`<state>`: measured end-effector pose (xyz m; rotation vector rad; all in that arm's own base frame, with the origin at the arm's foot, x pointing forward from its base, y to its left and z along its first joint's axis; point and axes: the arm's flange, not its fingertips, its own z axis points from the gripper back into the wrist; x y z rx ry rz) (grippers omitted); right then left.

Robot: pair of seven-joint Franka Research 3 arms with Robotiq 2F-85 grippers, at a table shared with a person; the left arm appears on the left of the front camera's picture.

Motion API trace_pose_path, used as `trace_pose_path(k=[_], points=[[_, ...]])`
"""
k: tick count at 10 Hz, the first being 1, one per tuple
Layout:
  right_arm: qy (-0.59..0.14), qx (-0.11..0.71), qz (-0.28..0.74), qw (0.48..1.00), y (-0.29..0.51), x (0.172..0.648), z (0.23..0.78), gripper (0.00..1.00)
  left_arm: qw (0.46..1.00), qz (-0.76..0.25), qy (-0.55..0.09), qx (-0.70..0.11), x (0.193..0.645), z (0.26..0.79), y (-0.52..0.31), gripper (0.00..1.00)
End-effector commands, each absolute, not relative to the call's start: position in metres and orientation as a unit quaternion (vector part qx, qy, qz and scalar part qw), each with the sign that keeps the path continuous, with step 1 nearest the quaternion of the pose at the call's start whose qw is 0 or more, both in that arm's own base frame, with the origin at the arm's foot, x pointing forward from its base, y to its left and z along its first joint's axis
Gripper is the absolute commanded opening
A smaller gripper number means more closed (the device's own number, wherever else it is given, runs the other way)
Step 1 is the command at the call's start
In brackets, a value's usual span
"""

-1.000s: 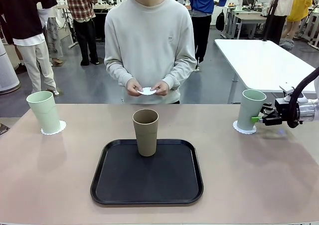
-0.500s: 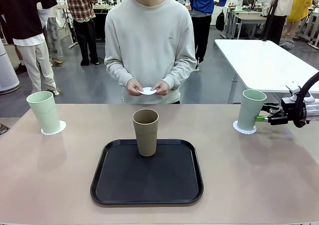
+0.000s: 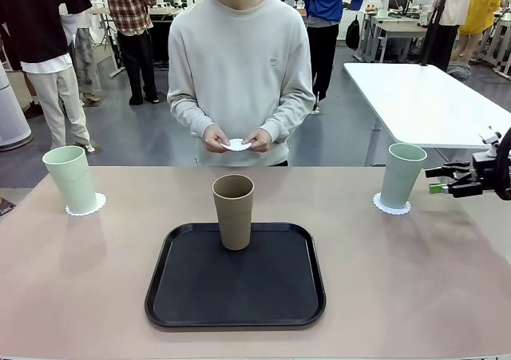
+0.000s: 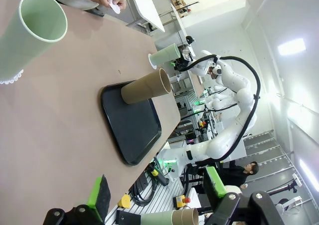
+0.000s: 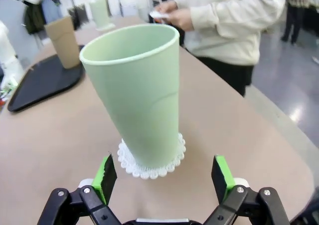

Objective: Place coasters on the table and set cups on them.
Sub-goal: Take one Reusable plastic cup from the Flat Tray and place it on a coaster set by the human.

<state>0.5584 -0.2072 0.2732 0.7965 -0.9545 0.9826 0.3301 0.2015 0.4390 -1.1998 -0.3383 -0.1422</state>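
The right claw stands wide open with nothing between its green pads, just beside the right mint cup but not touching it. This cup stands upright on its coaster near the right edge of the counter. The left claw is wide open too and holds nothing. The left mint cup is well ahead of it, set on another coaster near the counter's left edge.

In the middle the tan cup stands upright on the far part of the black tray, with no coaster under it. The person's hands hold the third coaster just beyond the far edge of the counter.

The tan cup is, I judge, the next thing to take. It looks light and stiff, and probably empty, though the front view does not show its bottom. The matte wall should give the pads good friction. It is tall and narrow at the base, so a push high up may tip it. It is better to close on the wall at about middle height, from the side, with gentle force. The coasters are thin paper and very light. One can slide or wrinkle if a cup is dragged over it, so the cup should come down straight.
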Motion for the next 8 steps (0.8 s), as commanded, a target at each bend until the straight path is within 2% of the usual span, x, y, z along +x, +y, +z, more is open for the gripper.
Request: trace_pose_path(k=[1,3,8], points=[[-0.349,0.297,0.370,0.808,-0.178,0.518,0.315,1.00,0.807,-0.064,-0.163,-0.564,0.330,0.441,0.202,1.00],[-0.280,0.268,0.339,0.857,-0.158,0.490,0.349,1.00,0.807,-0.064,-0.163,-0.564,0.330,0.441,0.202,1.00],[-0.227,0.153,0.291,0.917,-0.079,0.432,0.444,1.00,0.807,-0.064,-0.163,-0.564,0.330,0.441,0.202,1.00]])
